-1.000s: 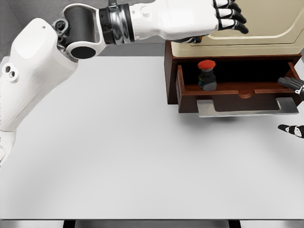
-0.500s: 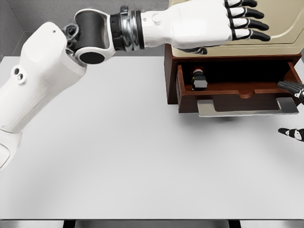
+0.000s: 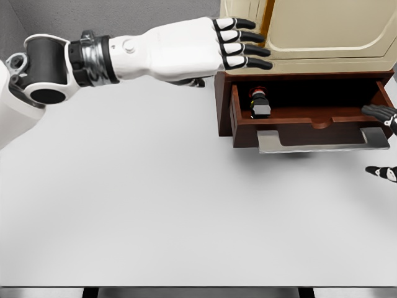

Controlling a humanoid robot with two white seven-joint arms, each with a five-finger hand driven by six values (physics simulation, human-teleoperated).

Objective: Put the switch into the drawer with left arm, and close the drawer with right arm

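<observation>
The table [image 3: 155, 205] is lying bare in front. At the right edge, only fingertips of the right hand [image 3: 383, 143] are showing, grip unclear. The switch [image 3: 259, 104] is lying inside the open drawer [image 3: 310, 121]. The left hand [image 3: 205, 43] is hovering above, fingers straight, holding nothing.

I see only a few black-and-white fingertips of my right hand [image 3: 383, 144] at the right edge; the palm and arm are cut off. My left hand's [image 3: 205, 46] thumb is tucked under the palm. The small red-capped black switch [image 3: 259, 103] is visible inside the open drawer.
</observation>
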